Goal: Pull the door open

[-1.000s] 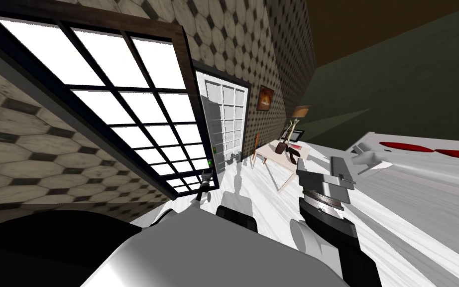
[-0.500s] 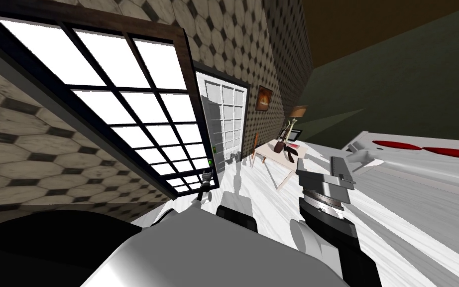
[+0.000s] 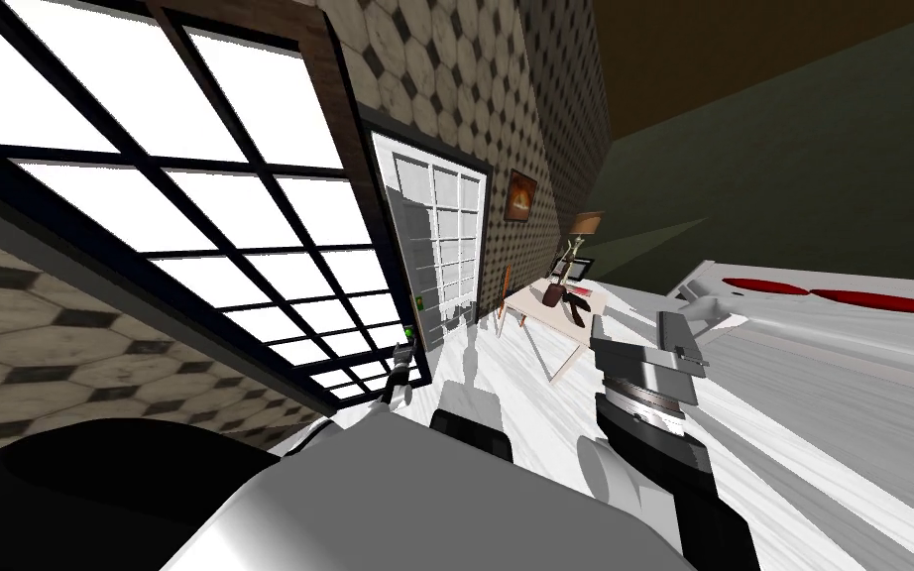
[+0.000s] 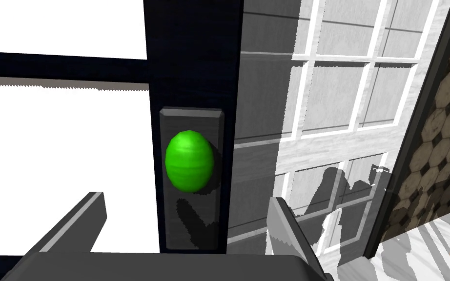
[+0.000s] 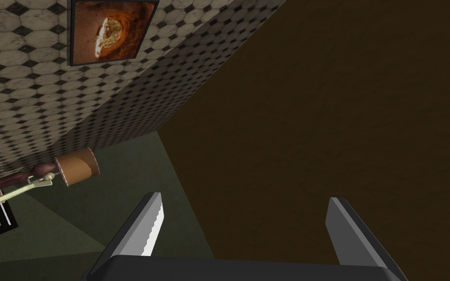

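Change: since half a second ago the whole head view has shifted and the door (image 3: pixel 217 238) takes up more of it. I read this as my own move toward the door, not the door's.
Left gripper (image 4: pixel 185 197): fingers spread wide, holding nothing, aimed squarely at the door's dark edge stile.
Knob (image 4: pixel 190 160): green and egg-shaped, straight ahead of the left gripper, centred between the lines of its two fingers. It sits just past the tips and is not touched. Its long axis runs crosswise to the line joining the fingers.
Plate (image 4: pixel 192 224): dark, flat on the stile, carrying the knob.
Beyond the stile: a white-framed glazed panel (image 4: pixel 336 97), set further back.
Right gripper (image 5: pixel 244 197): released and empty, raised well apart from the door; plainly the farther arm.
Step in hand, as judged: approach done, grasp not yet made.
Next move, as judged: advance the left gripper straight until the knob sits between the fingers, close, then draw back toward the body.
Risk: the rounded knob may slip from thin fingers.
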Motion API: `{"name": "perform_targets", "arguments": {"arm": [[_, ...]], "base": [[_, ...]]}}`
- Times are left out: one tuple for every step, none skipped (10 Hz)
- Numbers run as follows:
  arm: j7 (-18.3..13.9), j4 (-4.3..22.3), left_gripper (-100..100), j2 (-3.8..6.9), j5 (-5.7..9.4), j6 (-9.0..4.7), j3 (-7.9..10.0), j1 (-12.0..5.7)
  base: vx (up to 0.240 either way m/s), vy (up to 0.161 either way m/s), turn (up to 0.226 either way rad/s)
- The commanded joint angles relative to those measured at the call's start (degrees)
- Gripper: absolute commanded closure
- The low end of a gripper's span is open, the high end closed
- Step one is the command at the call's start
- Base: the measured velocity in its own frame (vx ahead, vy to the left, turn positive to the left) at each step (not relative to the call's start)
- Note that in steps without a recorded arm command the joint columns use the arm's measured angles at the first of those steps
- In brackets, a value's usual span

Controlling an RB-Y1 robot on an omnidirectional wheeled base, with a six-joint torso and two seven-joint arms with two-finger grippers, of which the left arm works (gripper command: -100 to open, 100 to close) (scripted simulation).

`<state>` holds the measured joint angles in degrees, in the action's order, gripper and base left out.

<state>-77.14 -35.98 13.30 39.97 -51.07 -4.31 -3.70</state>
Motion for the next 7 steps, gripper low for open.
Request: {"name": "perform_targets", "arguments": {"arm": [[-1.78, 1.41, -100, 1.31, 0.15, -0.4, 0.04, -0.21], [-3.02, 1.65, -100, 2.43, 0.29, -0.56, 0.09, 0.31], [-3.02, 1.65, -100, 2.43, 0.29, -0.56, 0.09, 0.31], [-4.09, 1.87, -100, 3.38, 0.41, -0.7, 0.13, 0.76], [-5.31, 2.11, -100, 4.49, 0.54, -0.86, 0.18, 1.28], [-4.21, 0.61, -100, 4.01, 0.6, -0.22, 0.32, 1.68], [-4.21, 0.61, 100, 4.01, 0.6, -0.22, 0.32, 1.68]], "base": [[0.169, 0.026, -0.059], [0.151, 0.029, -0.077], [0.102, 0.019, -0.018], [0.106, 0.007, -0.042], [0.181, 0.015, -0.091], [0.086, 0.012, -0.016], [-0.019, -0.002, 0.015]]}}
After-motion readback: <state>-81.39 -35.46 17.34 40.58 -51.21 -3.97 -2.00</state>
